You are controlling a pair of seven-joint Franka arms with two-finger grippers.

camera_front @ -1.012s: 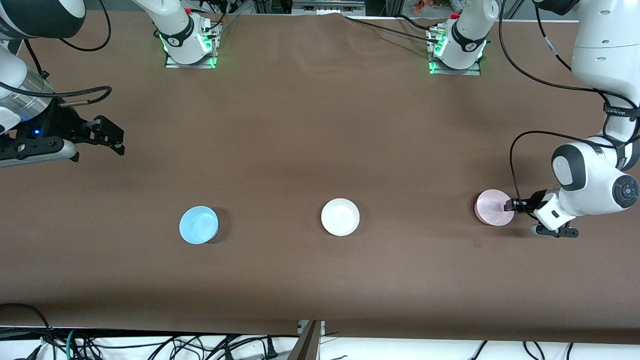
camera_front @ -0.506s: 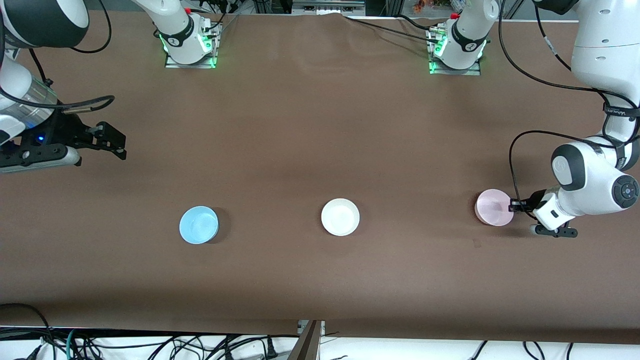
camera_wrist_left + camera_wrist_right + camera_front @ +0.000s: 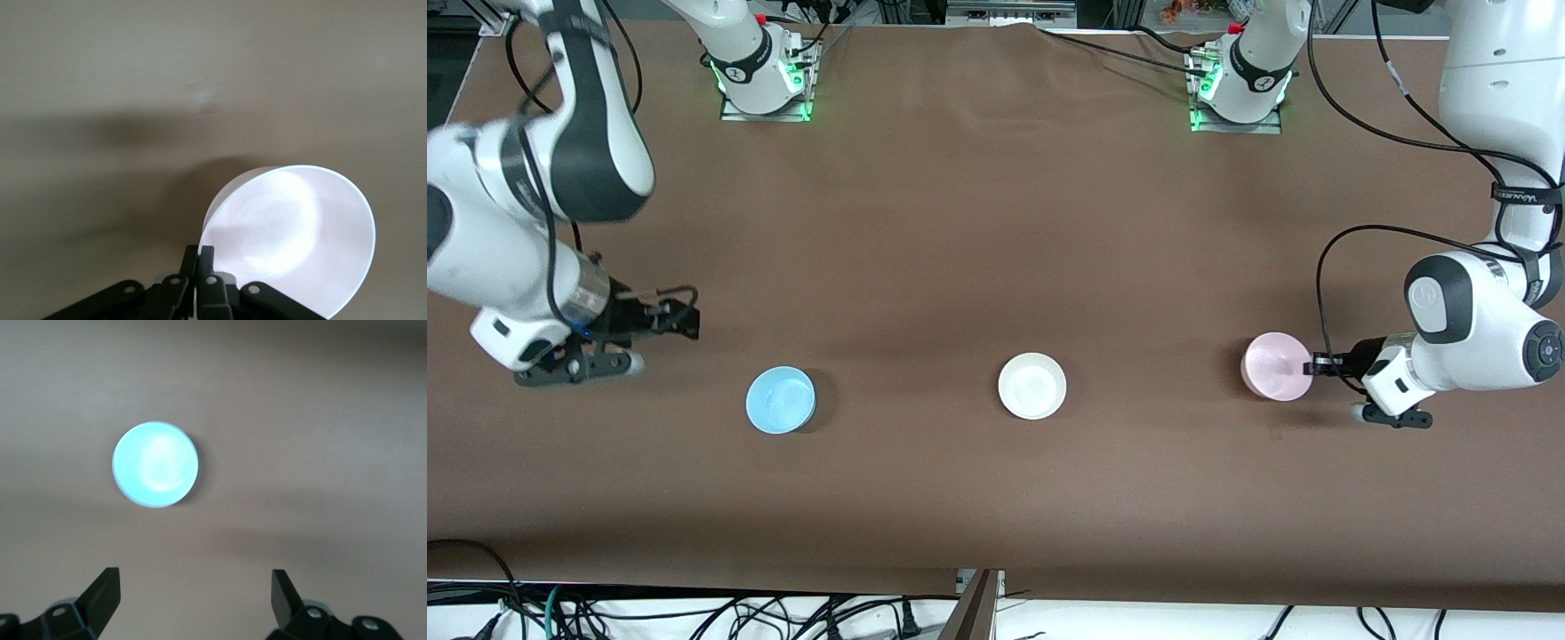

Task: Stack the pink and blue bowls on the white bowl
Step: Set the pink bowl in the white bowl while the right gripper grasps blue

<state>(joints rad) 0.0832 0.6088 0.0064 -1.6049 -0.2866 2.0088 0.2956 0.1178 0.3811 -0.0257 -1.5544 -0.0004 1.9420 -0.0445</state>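
Observation:
My left gripper (image 3: 1313,366) is shut on the rim of the pink bowl (image 3: 1274,365) and holds it tilted, lifted off the table at the left arm's end. In the left wrist view the fingers (image 3: 199,257) pinch the bowl's rim (image 3: 293,233). The white bowl (image 3: 1032,385) sits on the table's middle. The blue bowl (image 3: 781,399) sits toward the right arm's end; it also shows in the right wrist view (image 3: 155,464). My right gripper (image 3: 685,322) is open and empty, over the table beside the blue bowl, toward the robots' bases.
The brown table (image 3: 978,222) carries only the three bowls. The arm bases (image 3: 765,76) stand along its edge by the robots. Cables hang below the edge nearest the front camera.
My left gripper has lifted and tilted the pink bowl and carried it a little toward the white bowl. My right arm has swung in and come down toward the blue bowl.

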